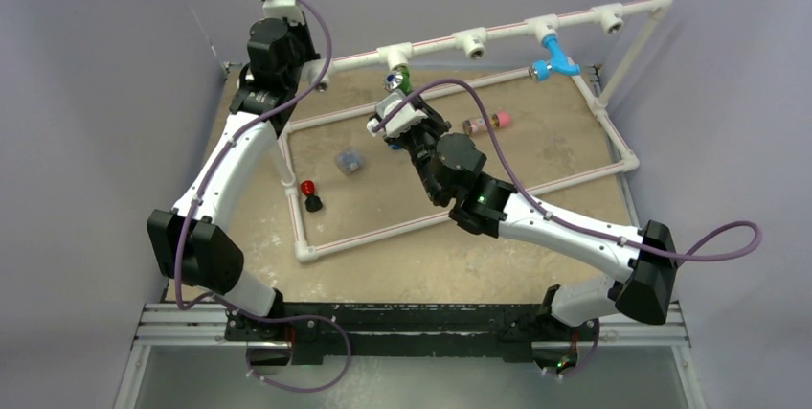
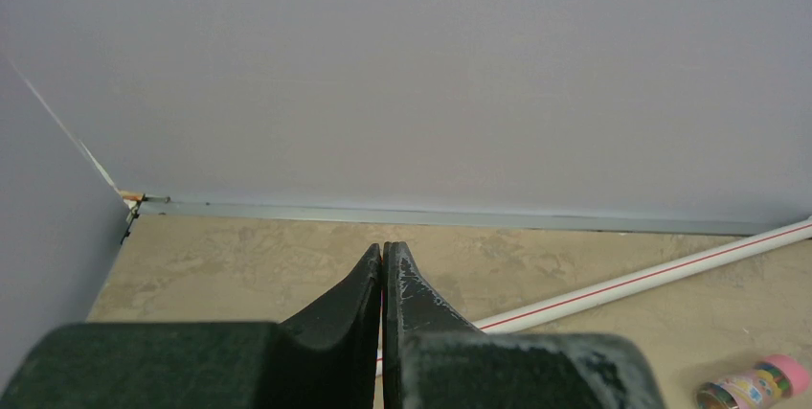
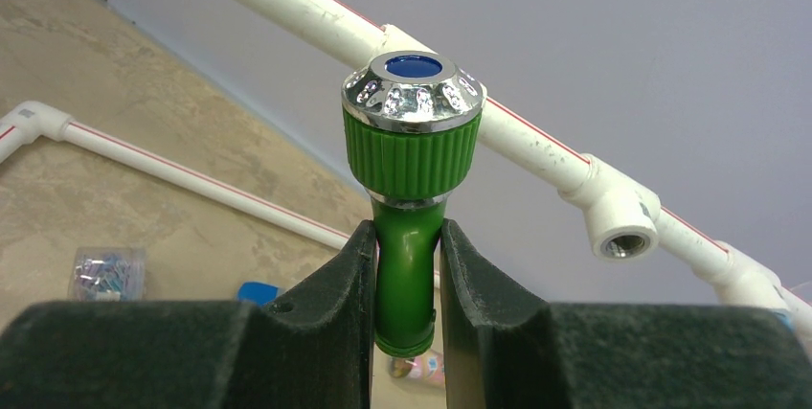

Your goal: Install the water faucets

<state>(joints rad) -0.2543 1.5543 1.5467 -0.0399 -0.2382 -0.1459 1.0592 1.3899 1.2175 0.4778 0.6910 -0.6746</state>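
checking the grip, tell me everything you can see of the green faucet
The green faucet looks like glossy plastic: a ribbed collar topped by a faceted chrome ring with a blue centre, above a narrower stem. The stem is clamped in the right gripper, head sticking out past the fingertips, close to the white pipe rail.

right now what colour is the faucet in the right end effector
Bright green faucet, silvery cap, blue centre; best in right wrist view.
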